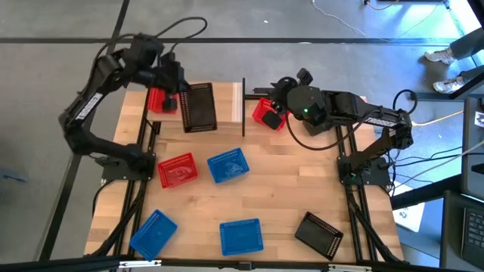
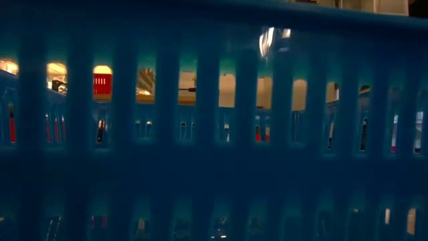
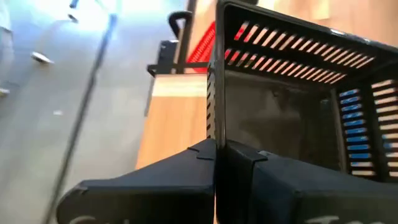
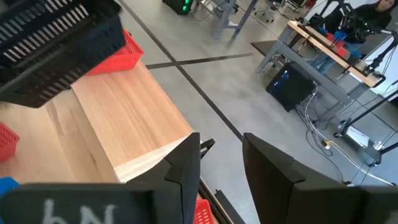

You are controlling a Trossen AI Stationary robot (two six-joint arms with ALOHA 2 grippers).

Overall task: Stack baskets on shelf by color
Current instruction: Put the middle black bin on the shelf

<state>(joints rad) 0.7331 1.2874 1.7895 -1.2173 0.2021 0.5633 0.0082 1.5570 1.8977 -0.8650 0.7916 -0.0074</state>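
Left gripper pinches the rim of a black basket over the shelf at 12 o'clock. Judged light, stiff and perforated; a thin wall suits grasping. Right gripper, fingers spread, hovers at a red basket. Another red basket and an upright post crowd placement.

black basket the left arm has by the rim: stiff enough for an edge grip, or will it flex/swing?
Black basket looks like rigid moulded plastic; the slotted walls hold their shape, so probably little flex. All those slots suggest it's light. Left gripper pinches only one thin wall, so it could pivot or slip.
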